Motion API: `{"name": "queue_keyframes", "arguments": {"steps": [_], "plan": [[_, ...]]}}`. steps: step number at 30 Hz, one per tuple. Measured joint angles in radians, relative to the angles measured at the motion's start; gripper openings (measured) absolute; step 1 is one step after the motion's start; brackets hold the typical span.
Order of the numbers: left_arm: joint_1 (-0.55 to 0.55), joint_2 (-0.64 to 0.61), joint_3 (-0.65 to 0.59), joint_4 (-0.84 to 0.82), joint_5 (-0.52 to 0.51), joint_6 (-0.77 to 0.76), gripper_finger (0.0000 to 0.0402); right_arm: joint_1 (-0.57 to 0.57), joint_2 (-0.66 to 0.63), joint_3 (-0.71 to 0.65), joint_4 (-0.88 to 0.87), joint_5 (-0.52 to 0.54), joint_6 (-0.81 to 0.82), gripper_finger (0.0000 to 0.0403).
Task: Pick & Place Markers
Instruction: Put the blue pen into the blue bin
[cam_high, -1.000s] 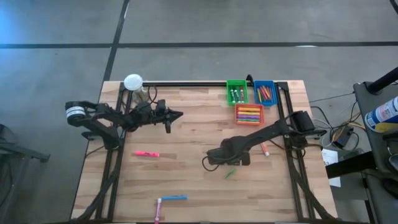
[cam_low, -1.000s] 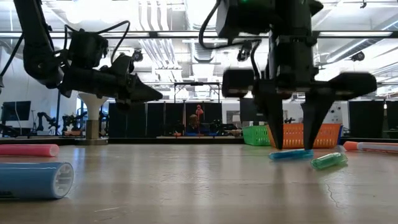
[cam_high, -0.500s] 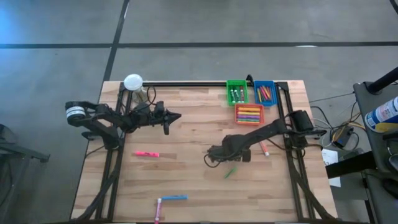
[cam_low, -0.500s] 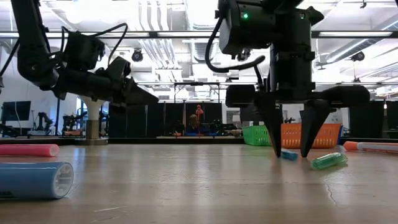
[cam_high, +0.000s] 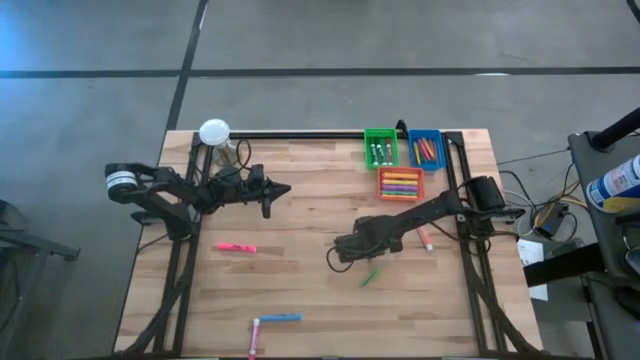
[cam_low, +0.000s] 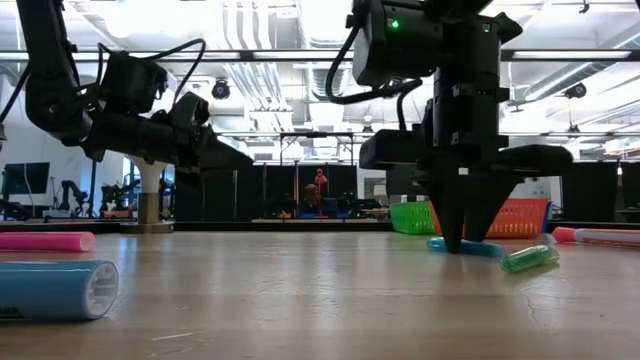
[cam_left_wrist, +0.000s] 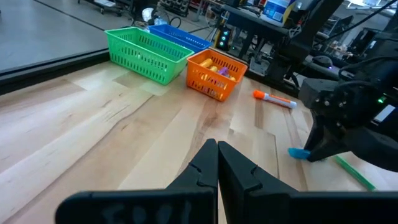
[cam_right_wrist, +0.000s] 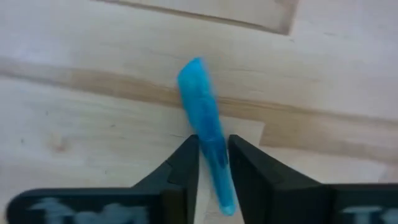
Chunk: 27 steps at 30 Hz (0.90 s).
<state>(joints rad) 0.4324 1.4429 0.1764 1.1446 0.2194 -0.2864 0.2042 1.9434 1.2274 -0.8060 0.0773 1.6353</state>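
My right gripper (cam_low: 462, 246) stands over the table's middle right, pointing down, shut on a blue marker (cam_right_wrist: 200, 99). A green marker (cam_high: 371, 277) lies just nearer the table's near edge. An orange-capped white marker (cam_high: 425, 238) lies to the right of the gripper. A pink marker (cam_high: 236, 247), a blue marker (cam_high: 280, 318) and a pink-and-white one (cam_high: 256, 338) lie on the left and near parts of the table. My left gripper (cam_high: 285, 187) hovers shut above the far left, touching nothing. My right gripper pinches the blue marker around its middle (cam_right_wrist: 213, 146) between the two fingers. The fingers (cam_low: 450, 225) come from above, pointing down, and lie across the marker. The marker lies level at table height, both ends (cam_low: 495, 249) sticking out past the fingers.
Green bin (cam_high: 381, 148), blue bin (cam_high: 426, 148) and orange-red bin (cam_high: 400, 183) stand at the far right, each holding markers. A white round lamp head (cam_high: 214, 131) sits at the far left corner. Bare wood lies between the two arms.
My right gripper's fingers stood wide apart on either side of the blue marker. Over the last second they have drawn together and shut on it. The marker stays at table height.
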Motion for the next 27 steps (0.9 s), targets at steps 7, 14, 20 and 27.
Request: {"name": "queue_keyframes", "arguments": {"steps": [7,14,20,27], "plan": [[0.000,0.000,0.000,0.000,0.000,-0.014,0.0004,-0.011,-0.026,0.005,0.034,0.061,-0.125,0.0039],[0.000,0.000,0.001,0.000,0.000,-0.022,0.0004,-0.087,-0.179,0.005,-0.019,0.156,-0.240,0.0051],[0.000,0.000,0.001,-0.001,0.000,-0.021,0.0004,-0.273,-0.324,0.003,-0.155,0.253,-0.452,0.0053],[0.000,0.000,0.001,-0.002,0.000,-0.021,0.0004,-0.658,-0.398,-0.043,-0.228,0.305,-0.777,0.0054]]}}
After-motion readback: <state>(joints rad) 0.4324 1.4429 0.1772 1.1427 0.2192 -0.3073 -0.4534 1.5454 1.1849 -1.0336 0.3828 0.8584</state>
